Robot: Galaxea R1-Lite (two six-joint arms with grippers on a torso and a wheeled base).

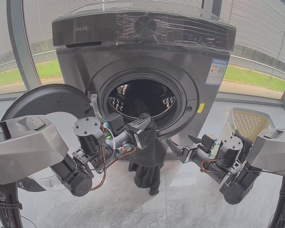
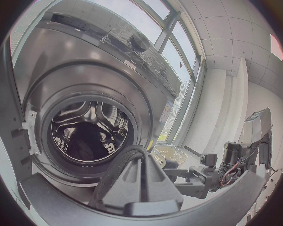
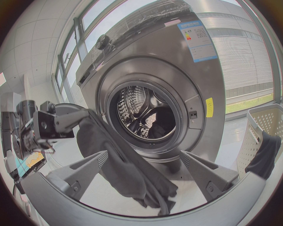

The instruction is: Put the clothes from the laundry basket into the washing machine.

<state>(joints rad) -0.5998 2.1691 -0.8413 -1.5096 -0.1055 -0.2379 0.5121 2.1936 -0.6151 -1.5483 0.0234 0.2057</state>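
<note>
left gripper (image 2: 138, 156) sits closed on the black garment (image 1: 148, 151), pinching it by its top edge right in front of the washing machine's (image 1: 197, 87) round opening (image 1: 141, 98). the cloth is draped over the fingertips and hangs straight down from them, so its long axis is vertical. most of its bulk lies below the opening's lower lip, in front of the machine's front panel. whether its lowest fold touches the floor i cannot tell.

from the gripper the drum lies straight ahead and a little higher, and this arm is much the nearer to it. my judgement is that the next move needs a lift as well as a push forward, or the hanging tail will catch on the lip and trail outside.

something dark already lies low in the drum. the door (image 1: 45, 101) stands swung wide to the robot's left, out of the way of the opening.

to the right of the garment and apart from it, the right gripper (image 1: 178, 139) hangs low with its fingers spread wide and nothing between them, pointing toward the machine. farther right the laundry basket (image 1: 246, 121) stands beside the machine, with another dark piece of clothing (image 3: 263, 156) slung over its rim, so the task looks only partly done.
</note>
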